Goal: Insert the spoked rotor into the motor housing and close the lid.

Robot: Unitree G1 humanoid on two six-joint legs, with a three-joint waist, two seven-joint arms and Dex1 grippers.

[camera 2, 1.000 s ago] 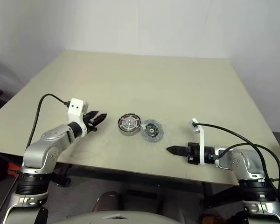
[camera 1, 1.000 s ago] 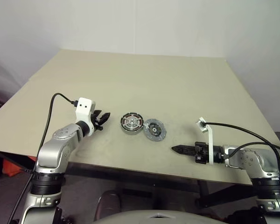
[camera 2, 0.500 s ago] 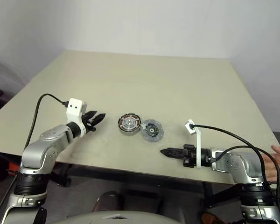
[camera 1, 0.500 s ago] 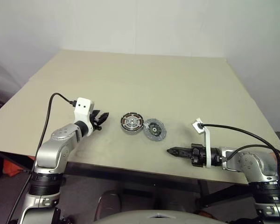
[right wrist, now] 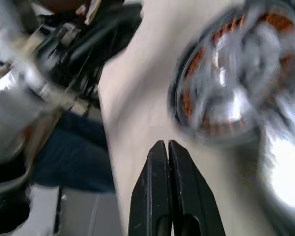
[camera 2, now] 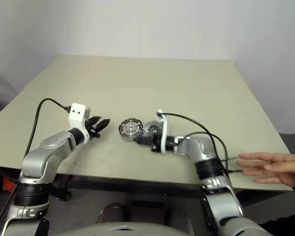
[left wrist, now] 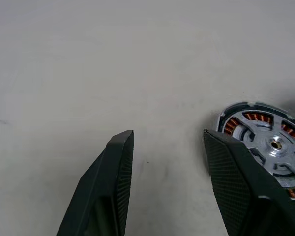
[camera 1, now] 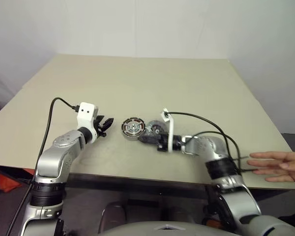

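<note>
Beside motor housing (camera 1: 133,128) on tabletop (camera 1: 152,83): right claw (camera 1: 141,138) pinched shut, empty; left claw (camera 1: 108,123) half-spread. Housing likely heavy, rigid; grip dark rim.

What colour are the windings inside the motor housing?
Copper-orange, on the motor housing, clearest in the left wrist view.

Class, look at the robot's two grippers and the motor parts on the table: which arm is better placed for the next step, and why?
Probably the right. The right gripper, shut, sits beside the motor housing and the lid. The left gripper is open but stands apart from the housing.
</note>
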